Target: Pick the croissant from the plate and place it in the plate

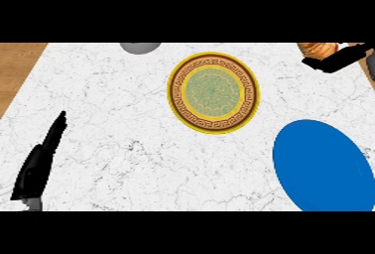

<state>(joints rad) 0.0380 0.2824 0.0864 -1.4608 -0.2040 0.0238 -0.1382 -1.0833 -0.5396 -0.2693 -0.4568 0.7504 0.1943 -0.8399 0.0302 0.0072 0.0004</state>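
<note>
Right robot hand (338, 59) grasps croissant (319, 48), 1 o'clock; left robot hand (36, 166) released, 8 o'clock. Carry step, apparently. Next: lower onto patterned plate (180, 74) or blue plate (322, 166); which, unclear.

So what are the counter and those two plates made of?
Counter: looks like white marble or similar stone, from its grey veining. Patterned plate: probably glazed ceramic, with gold rim and printed key border. Blue plate: flat even blue, ceramic or plastic; the look leaves it open.
</note>
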